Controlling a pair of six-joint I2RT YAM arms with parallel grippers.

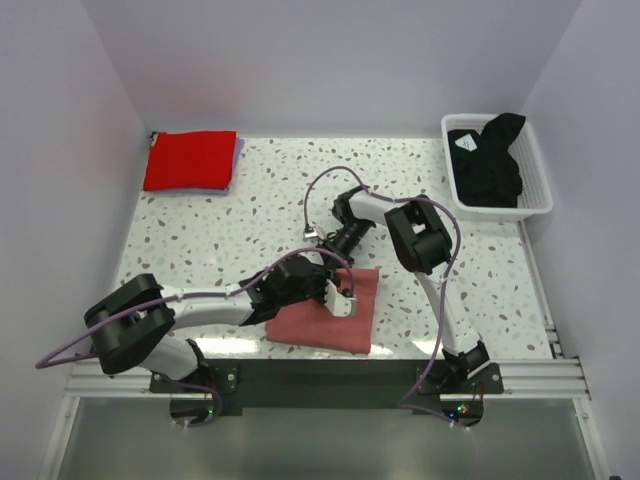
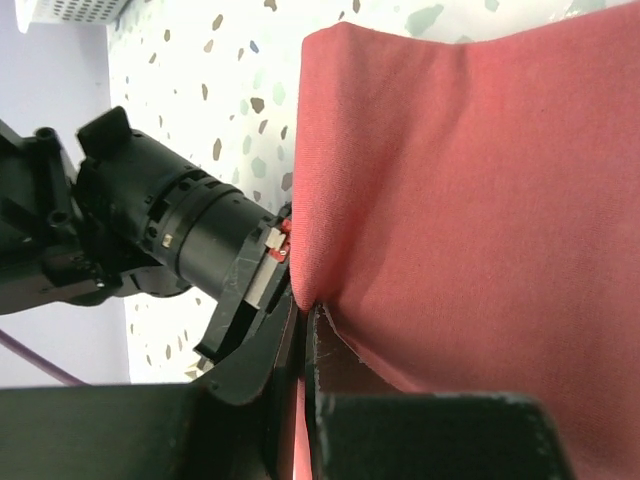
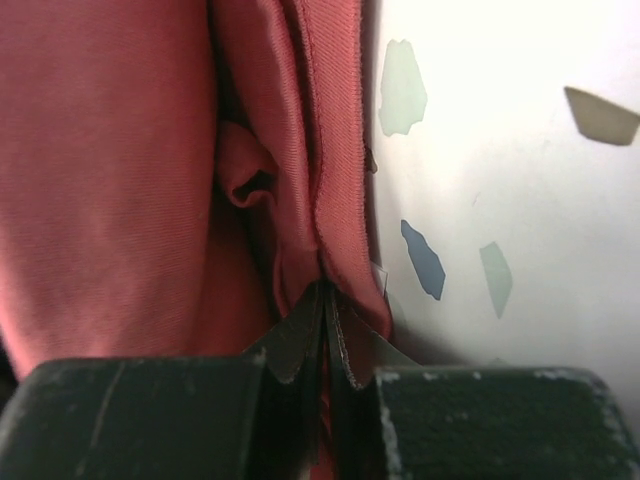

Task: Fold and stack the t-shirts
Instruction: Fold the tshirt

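Note:
The salmon-pink t-shirt (image 1: 335,318) lies partly folded on the table near the front, between the arms. My left gripper (image 1: 341,293) is shut on a fold of its cloth (image 2: 440,200), with the cloth pinched between the fingertips (image 2: 305,312). My right gripper (image 1: 322,262) is shut on the shirt's hemmed edge (image 3: 335,190) at its far side, low to the table; its wrist shows in the left wrist view (image 2: 180,235). The bright red t-shirt (image 1: 190,160) lies folded at the far left. The black t-shirt (image 1: 490,160) lies crumpled in the basket.
The white slatted basket (image 1: 535,175) stands at the far right corner. A pale lavender edge (image 1: 238,152) shows under the red shirt. The speckled table (image 1: 250,230) has white walls on three sides. Purple cables loop over both arms.

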